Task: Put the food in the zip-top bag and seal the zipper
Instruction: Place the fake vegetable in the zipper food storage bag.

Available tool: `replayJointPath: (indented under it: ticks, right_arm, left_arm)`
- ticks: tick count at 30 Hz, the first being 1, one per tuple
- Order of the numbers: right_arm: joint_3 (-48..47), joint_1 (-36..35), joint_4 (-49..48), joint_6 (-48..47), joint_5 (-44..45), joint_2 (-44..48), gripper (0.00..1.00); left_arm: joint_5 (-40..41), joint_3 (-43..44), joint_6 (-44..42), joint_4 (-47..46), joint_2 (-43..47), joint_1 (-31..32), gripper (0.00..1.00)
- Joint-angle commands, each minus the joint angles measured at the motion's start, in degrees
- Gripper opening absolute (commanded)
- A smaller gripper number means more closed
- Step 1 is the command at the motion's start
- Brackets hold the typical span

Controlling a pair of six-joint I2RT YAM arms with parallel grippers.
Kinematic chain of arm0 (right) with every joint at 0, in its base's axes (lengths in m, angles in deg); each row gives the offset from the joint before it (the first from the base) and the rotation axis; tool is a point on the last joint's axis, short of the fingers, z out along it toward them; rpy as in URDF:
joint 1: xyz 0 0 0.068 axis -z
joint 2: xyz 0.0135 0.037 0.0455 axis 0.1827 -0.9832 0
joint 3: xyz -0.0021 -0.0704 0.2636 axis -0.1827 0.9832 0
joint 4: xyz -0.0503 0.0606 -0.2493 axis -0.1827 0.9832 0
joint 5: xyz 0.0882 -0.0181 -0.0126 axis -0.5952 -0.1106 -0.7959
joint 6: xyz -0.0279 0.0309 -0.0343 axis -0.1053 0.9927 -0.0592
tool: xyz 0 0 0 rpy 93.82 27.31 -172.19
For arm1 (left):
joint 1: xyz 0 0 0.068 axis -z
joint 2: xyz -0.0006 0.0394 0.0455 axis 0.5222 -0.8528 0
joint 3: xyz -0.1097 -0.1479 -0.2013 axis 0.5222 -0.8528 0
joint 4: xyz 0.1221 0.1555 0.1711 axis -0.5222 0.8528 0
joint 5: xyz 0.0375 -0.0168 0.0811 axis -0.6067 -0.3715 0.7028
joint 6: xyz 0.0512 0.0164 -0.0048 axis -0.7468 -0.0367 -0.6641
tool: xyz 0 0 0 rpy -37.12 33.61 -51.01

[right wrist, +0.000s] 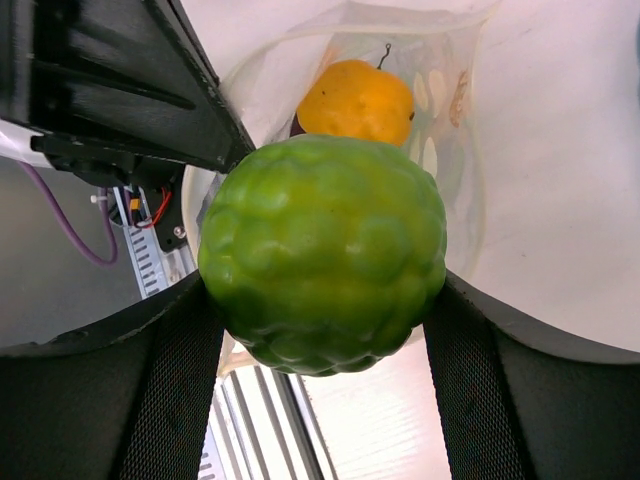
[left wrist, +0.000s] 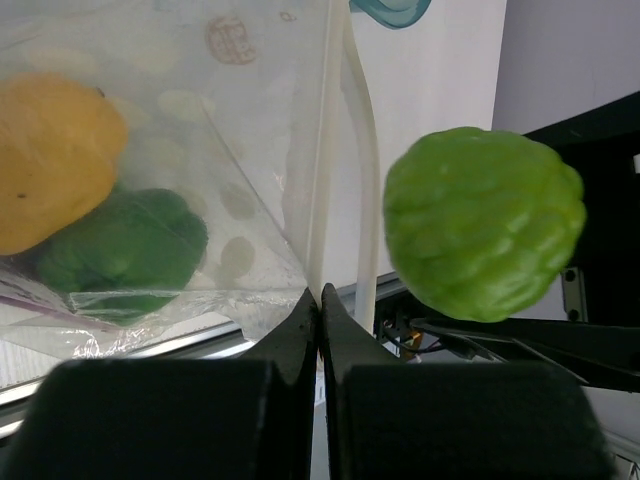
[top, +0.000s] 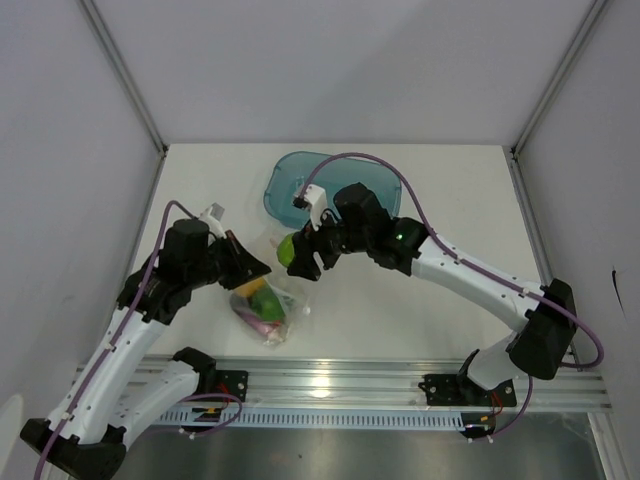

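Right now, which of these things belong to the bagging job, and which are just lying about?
Job: zip-top bag; light green vegetable; yellow-orange piece and green pepper, both inside the bag.
Lying about: teal tray.

In the left wrist view, the frame's left edge cuts off the yellow-orange piece (left wrist: 50, 160), and the zip-top bag (left wrist: 250, 120) runs past the top. From above, the right gripper (top: 302, 252) hides part of the light green vegetable (top: 286, 248).
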Motion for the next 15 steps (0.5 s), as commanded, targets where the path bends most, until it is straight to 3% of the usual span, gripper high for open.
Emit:
replayJointPath:
  ticks: [1,3,5,7,8,9,15]
  right_arm:
    - [-0.82,-1.36,-1.21,0.80,0.66,-2.28,0.29]
    - [-1.08,-1.54,-1.12,0.80,1.19,-3.42,0.48]
    - [-1.26,-1.54,-1.04,0.89,1.10,-4.13,0.53]
    - [-1.44,-1.63,-1.39,0.98,0.75,-4.74,0.66]
    - [-1.52,-1.54,-1.65,1.15,0.84,-4.92,0.88]
    - [-1.61,-1.54,-2.17,1.41,1.27,-5.10,0.99]
    - [-3.98,-1.54,-1.21,2.29,4.88,-5.63,0.99]
  left_arm:
    - [-0.66,0.98,-0.87,-0.07,1.00,0.02,0.01]
    - [-0.58,1.41,-0.96,0.01,1.09,0.02,0.01]
    - [-0.49,1.94,-1.13,0.27,1.00,0.02,0.01]
    - [-0.75,2.29,-1.14,0.28,0.74,0.02,0.01]
    - [-0.84,2.38,-1.14,0.28,0.65,0.02,0.01]
    - [-0.75,2.38,-1.14,0.36,0.65,0.02,0.01]
    - [-0.58,2.38,-1.40,0.54,0.39,0.02,0.01]
